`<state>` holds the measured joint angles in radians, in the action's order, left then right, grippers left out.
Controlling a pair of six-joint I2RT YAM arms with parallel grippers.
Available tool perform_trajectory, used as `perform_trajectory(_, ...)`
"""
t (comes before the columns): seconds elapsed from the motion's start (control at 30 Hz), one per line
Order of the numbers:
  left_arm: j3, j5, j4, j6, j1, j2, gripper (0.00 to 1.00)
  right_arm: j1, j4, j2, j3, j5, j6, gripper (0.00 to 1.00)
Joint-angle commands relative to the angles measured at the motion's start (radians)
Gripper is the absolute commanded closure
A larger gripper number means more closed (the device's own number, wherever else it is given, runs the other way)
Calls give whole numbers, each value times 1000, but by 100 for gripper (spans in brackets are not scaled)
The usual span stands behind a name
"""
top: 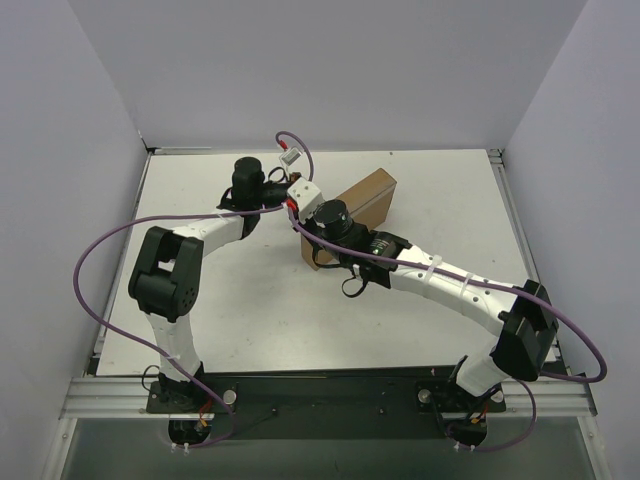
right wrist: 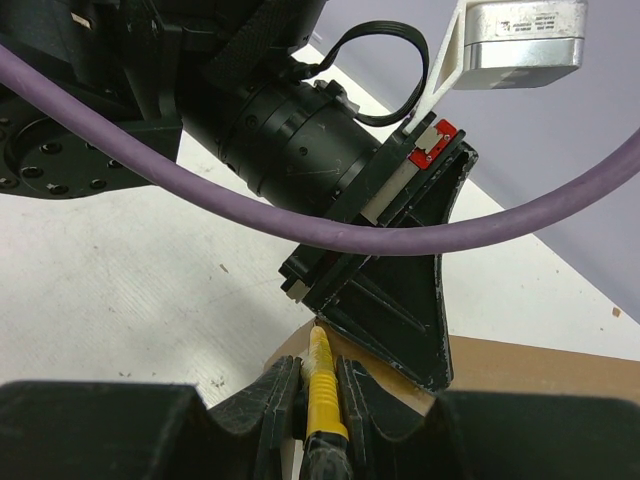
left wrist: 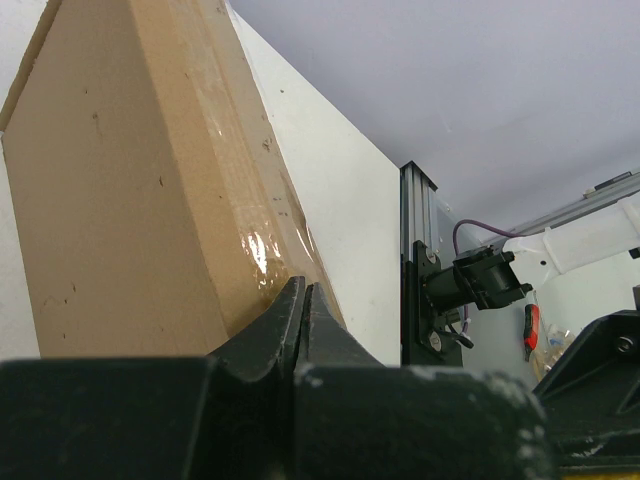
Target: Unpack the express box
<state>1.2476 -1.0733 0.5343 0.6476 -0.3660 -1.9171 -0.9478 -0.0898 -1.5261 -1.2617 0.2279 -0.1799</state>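
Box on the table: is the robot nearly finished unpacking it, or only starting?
Only starting. Done: the right gripper is shut on the small yellow utility knife. In hand: the knife's tip sits by a corner of the flat brown cardboard box, with the shut left gripper seemingly steadying it there. Left: the shiny clear tape along the seam looks uncut, the box is closed, and nothing has come out.

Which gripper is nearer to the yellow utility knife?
Right. The right gripper is shut on the yellow utility knife, whose tip is over the express box edge. The left gripper, shut and empty, sits just beyond that tip, by the box's taped edge.
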Motion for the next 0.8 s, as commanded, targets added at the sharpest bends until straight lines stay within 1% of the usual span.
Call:
perform_trajectory(0.0,-37,38,-119,-48,-22,-82,100,15,117,18,-8,22,22,100)
perform_trajectory(0.77,-27,42,-168,-101,-24,-92,100,7,194,81,8,16,26,100)
